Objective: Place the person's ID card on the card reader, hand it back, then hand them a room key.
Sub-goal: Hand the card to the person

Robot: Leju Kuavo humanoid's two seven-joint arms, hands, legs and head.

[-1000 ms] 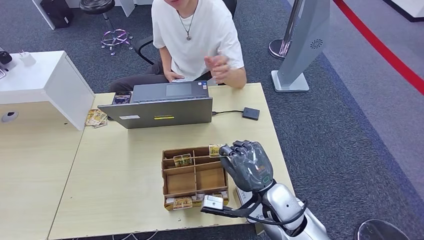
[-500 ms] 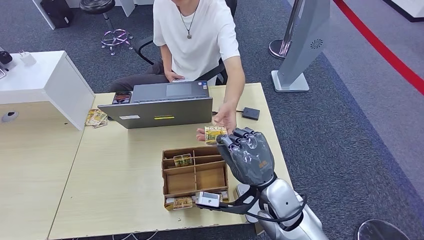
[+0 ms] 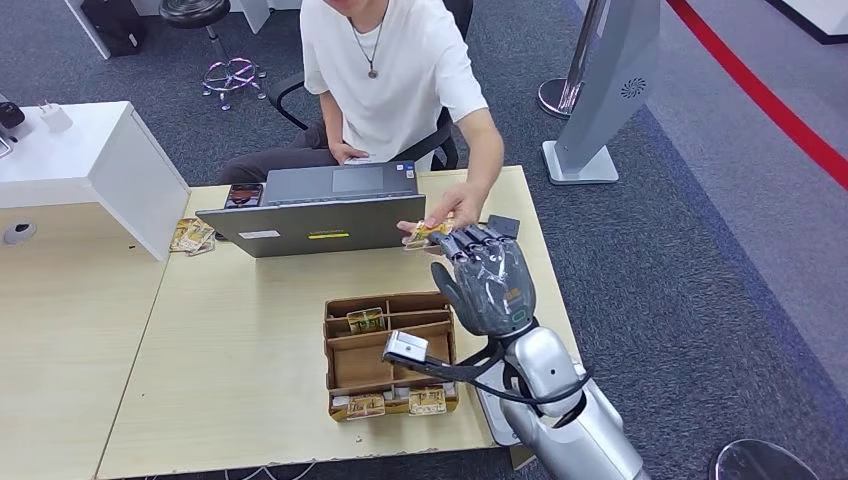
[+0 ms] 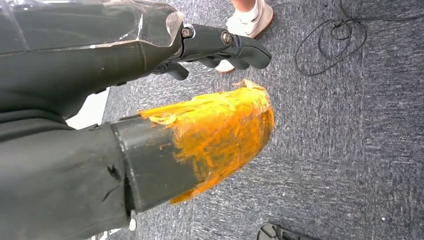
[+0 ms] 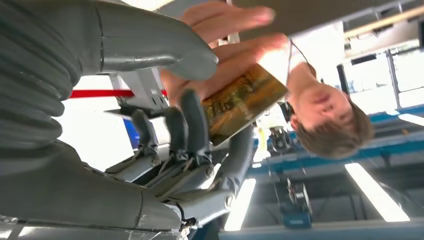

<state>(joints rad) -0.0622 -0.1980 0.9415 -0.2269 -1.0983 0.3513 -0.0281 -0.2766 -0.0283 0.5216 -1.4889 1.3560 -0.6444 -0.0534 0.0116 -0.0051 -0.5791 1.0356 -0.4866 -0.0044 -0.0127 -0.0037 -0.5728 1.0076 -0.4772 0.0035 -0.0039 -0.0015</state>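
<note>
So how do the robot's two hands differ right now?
The right hand is raised over the table, its fingers against a card that the person's hand also grips; the left hand holds nothing above the carpet. The left hand's thumb tip is coated orange; the right hand's is plain grey. Both have dark fingers.

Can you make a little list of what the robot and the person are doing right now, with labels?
right hand: raised over the table, fingers touching a card
card: gold picture card, also held by the person's hand
left hand: hanging above the carpet, holding nothing
wooden tray: on the table, a few cards inside
laptop: open, behind the tray
</note>
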